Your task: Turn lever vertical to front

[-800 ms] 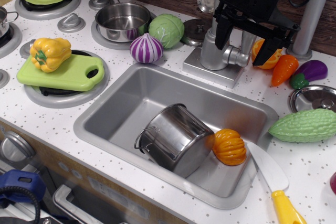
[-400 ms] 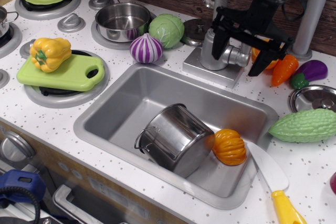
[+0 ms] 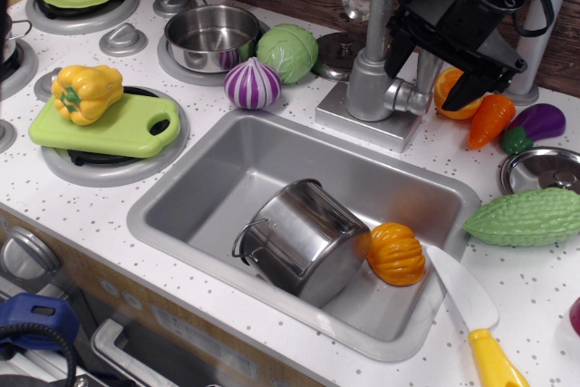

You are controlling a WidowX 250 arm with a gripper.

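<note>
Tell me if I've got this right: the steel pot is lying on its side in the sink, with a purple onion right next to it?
Not quite. The steel pot does lie tipped on its side in the sink, but beside it is an orange pumpkin. The purple onion sits up on the counter, as the observation.image view shows.

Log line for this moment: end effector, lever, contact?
end effector: open, above lever | lever: sticks out sideways from faucet base | contact: none visible | sink: pot, toy pumpkin
</note>
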